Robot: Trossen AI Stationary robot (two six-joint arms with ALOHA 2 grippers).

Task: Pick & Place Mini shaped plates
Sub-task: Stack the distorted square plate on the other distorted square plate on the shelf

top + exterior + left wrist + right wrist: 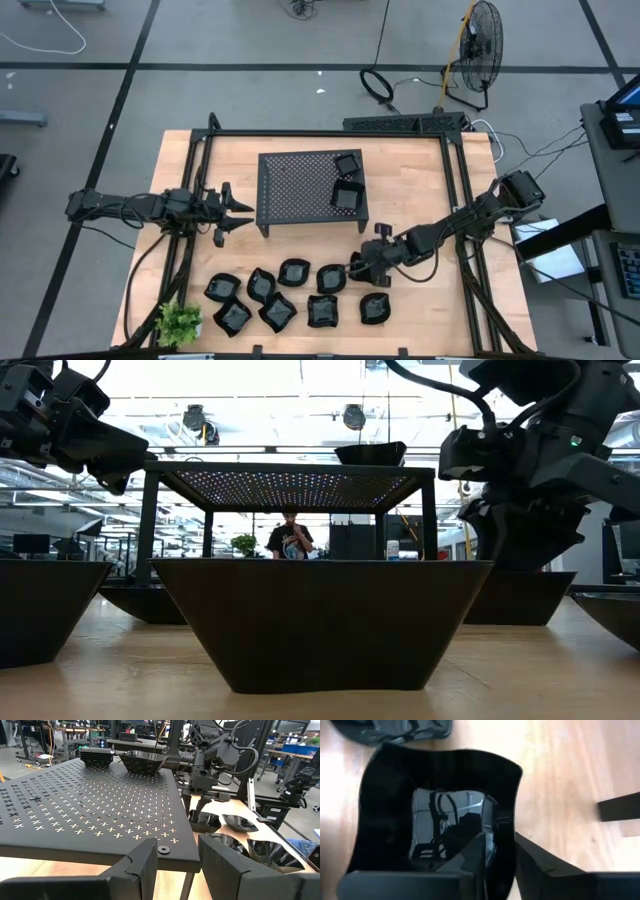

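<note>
At the near edge of the wooden surface (420, 310), a small green plant (180, 322) is standing at the left corner. Beside it, the mini shaped plates (277, 312) are lying in two loose rows, glossy black and upright, running rightward to a plate (375, 308) at the near right. The right gripper (362, 266) is reaching down at the right end of the far row. In the right wrist view its jaws are straddling the rim of a wavy-edged square plate (440, 815), one finger inside the bowl and one outside. They appear to be closing on that rim, though firm contact cannot be confirmed from this angle. The plate itself is resting on the surface.

Farther back, the left gripper (226, 213) is hovering at the left of the perforated rack (300, 185), level with its top. Its jaws are standing partly open and are holding nothing. On the far right part of the rack top, a stack of plates (347, 180) and a single plate are sitting close together. Beyond the surface, a floor fan (480, 50) is standing on the grey floor.
</note>
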